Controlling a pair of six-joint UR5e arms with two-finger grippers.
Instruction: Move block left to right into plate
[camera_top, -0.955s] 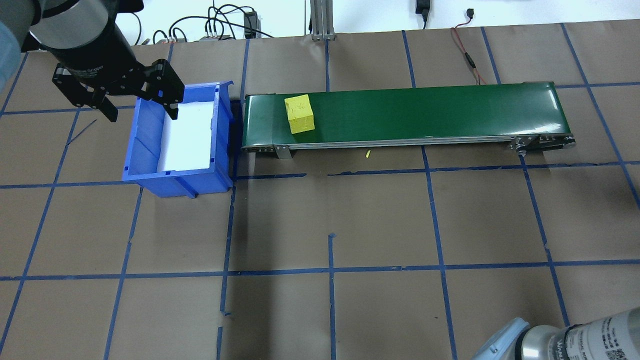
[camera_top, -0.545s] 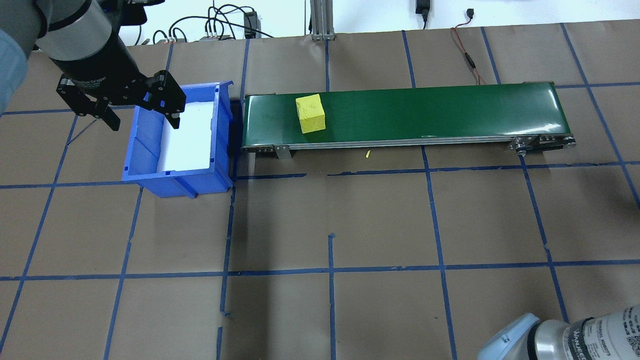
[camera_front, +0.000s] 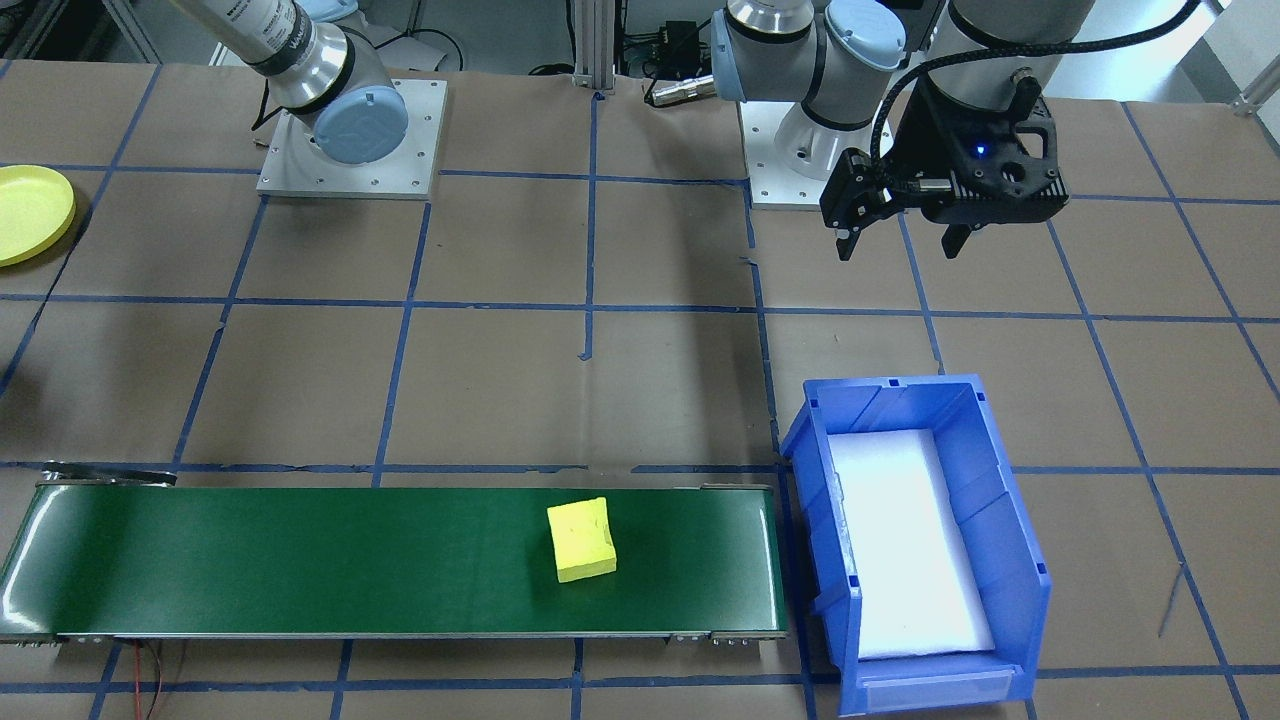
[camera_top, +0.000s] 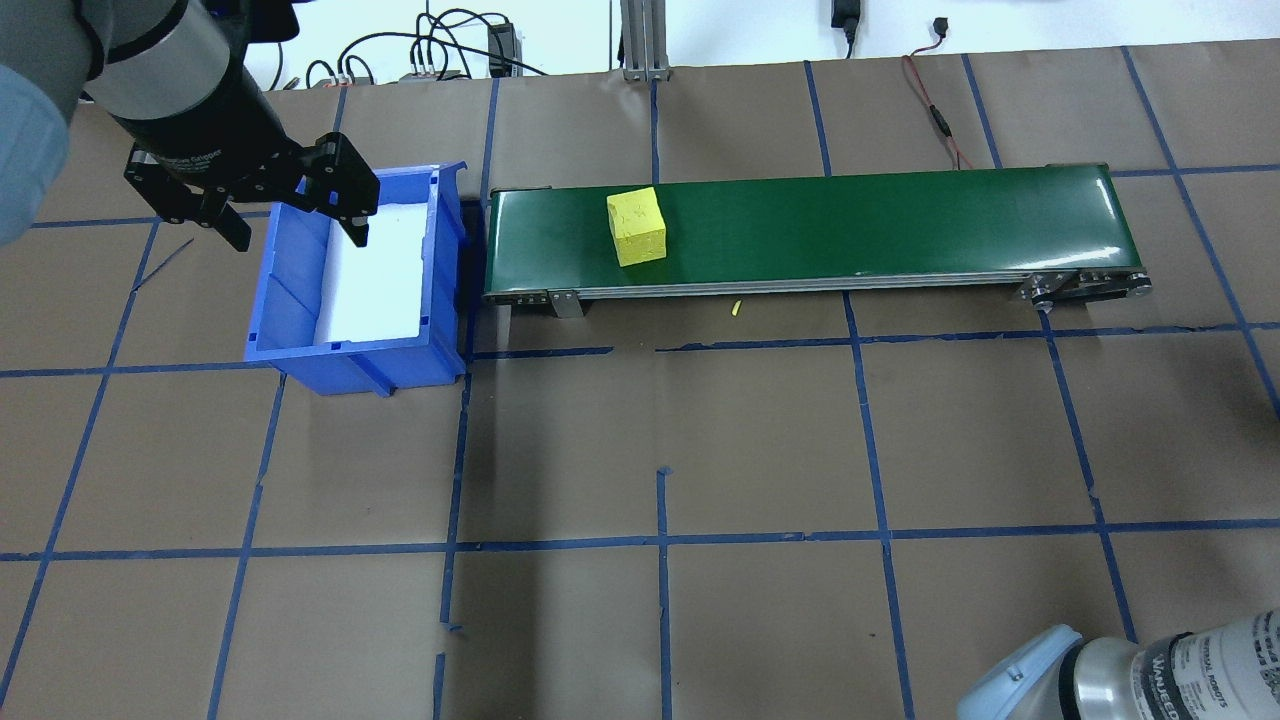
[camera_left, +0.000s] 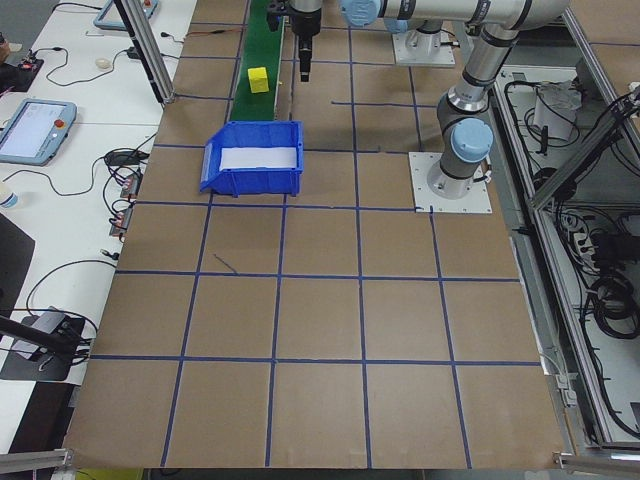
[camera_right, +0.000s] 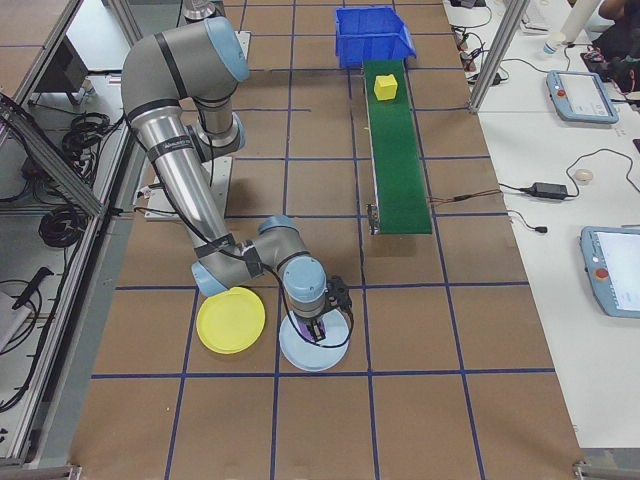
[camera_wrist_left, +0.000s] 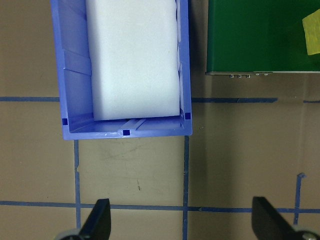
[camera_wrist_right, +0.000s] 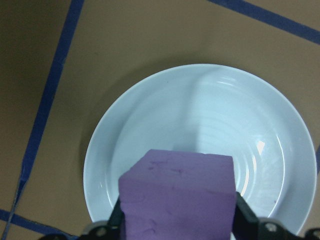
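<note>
Left gripper (camera_top: 290, 205) spread wide and empty, pointing down over the blue bin's (camera_top: 290, 355) robot-side end; right gripper (camera_wrist_right: 177, 227) clamped on a purple block (camera_wrist_right: 179, 197), poised above a pale-blue plate (camera_wrist_right: 150, 130); yellow plate (camera_right: 231, 320) just beside it.

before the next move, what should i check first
1. The right end effector has a firm hold on the purple block: ok, it is shut on it.
2. The purple block is above a plate: ok, it hangs over the pale blue plate.
3. It is the right plate: ok, though the yellow plate lies beside it, empty.
4. The pale blue plate is free of other things: ok in the part that shows.
5. The yellow block sits safely on the green belt: ok, it is untouched.
6. The left end effector is open and empty: ok.
</note>
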